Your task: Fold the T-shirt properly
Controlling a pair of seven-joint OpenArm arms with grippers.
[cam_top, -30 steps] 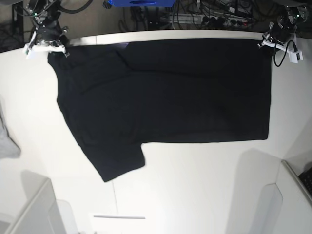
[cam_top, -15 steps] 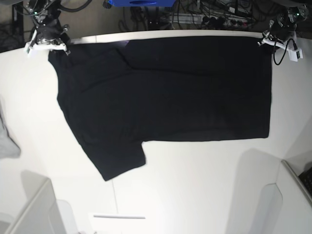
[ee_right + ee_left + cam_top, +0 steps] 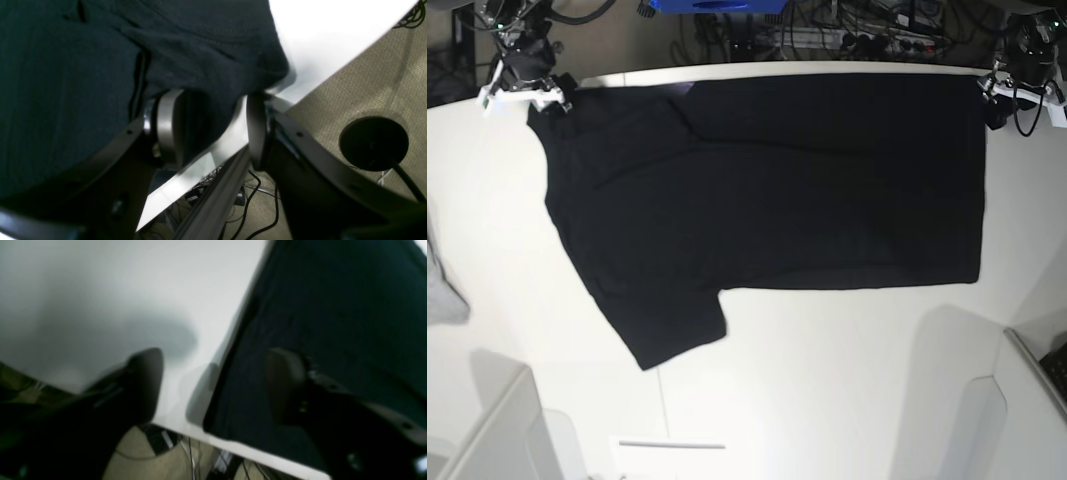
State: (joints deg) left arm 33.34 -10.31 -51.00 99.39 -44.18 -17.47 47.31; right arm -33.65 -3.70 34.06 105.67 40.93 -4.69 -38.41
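Left gripper [image 3: 213,386]: jaws apart. One finger stands over the bare table [image 3: 100,290], the other over black cloth, with the T-shirt [image 3: 767,200] corner lying flat between them; nothing gripped.

Right gripper [image 3: 213,130]: jaws also parted. A fold of the shirt's sleeve end lies in the gap against the inner pad; the outer pad is clear of it. Reads as released, cloth resting there, not pinched.

T-shirt: spread flat, plain black side up, along the table's far edge. Long axis runs side to side in the base view. The hem end is by the left gripper [image 3: 1017,90], the shoulder and sleeve end by the right gripper [image 3: 527,85]. The other sleeve juts toward the near side of the table. Grey cloth [image 3: 442,290] lies well apart from the shirt, past its sleeve end.

Key relation: from both grippers the shirt's body extends toward the near side. Each arm sits at its own far corner, so neither is nearer overall. Judgement: the next fold likely calls for regrasping an edge and carrying it across the short axis.
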